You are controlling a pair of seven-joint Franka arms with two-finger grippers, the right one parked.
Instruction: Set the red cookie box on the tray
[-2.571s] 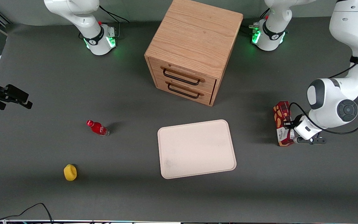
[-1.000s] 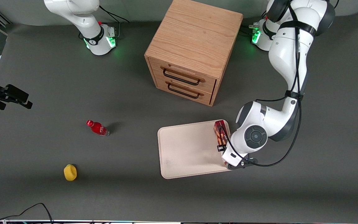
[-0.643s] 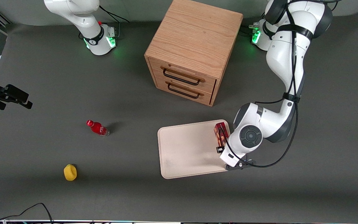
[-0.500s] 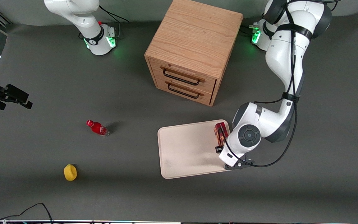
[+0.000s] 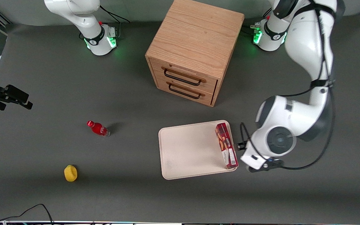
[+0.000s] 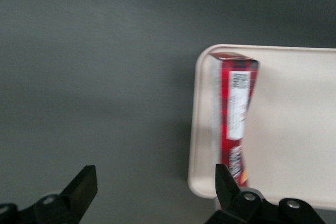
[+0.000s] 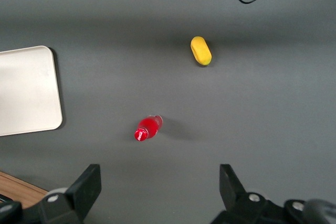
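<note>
box: the long narrow dark-red cookie box (image 5: 226, 145) with cookie pictures and a white label patch lies on the tray, along the rim nearest the working arm, one end close to the corner toward the front camera.
tray: the flat pale cream rectangular tray (image 5: 189, 150) with rounded corners sits on the tabletop in front of the drawer cabinet; most of its floor is bare.
gripper: the left arm's gripper (image 6: 152, 195) hangs above the tabletop just beside the tray, off its rim, fingers (image 6: 81, 187) spread wide and grasping nothing.
step in hand: you look to be at the retreat, with the placing done. draw the gripper up and away from the tray so that nothing brushes the box, which lies tight to the low rim.
risk: a sideways nudge could tip the box over the rim, in my judgement.
surface: dark grey matte tabletop (image 5: 105, 193), flat.
room: a light oak two-drawer cabinet (image 5: 192, 51), a small red bottle (image 5: 98, 128) and a yellow rounded object (image 5: 70, 173) lie toward the parked arm's end, well apart from the tray.
</note>
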